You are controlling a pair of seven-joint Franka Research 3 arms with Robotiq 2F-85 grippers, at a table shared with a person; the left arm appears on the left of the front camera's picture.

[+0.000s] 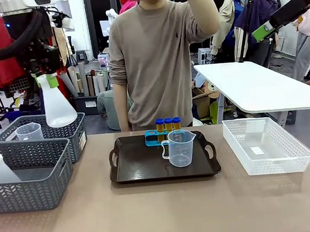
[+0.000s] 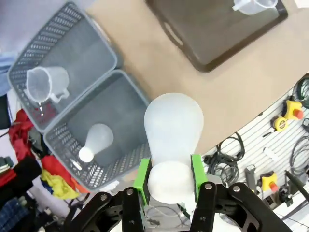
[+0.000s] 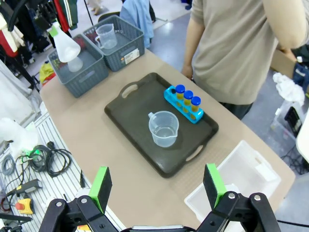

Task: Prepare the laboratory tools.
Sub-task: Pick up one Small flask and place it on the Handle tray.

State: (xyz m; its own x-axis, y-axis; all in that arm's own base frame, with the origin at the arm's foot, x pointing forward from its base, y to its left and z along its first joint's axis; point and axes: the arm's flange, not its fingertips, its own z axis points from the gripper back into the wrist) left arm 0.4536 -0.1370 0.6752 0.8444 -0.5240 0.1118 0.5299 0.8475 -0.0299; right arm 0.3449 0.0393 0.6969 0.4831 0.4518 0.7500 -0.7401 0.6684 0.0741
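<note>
Conical flask (image 1: 57, 107) hangs neck-up in left gripper (image 1: 47, 80), green pads clamped on its neck, above the 2 grey baskets (image 1: 29, 184). Right gripper (image 3: 157, 186) spread wide, empty, high over the table. Black tray (image 1: 138, 165) carries clear beaker (image 1: 180, 147) and blue rack (image 1: 151, 138) with 3 capped tubes (image 1: 168, 124) visible.

Front camera looks across the table (image 1: 154, 216); wrist cameras look down (both catch the tray (image 3: 135, 121)).
</note>
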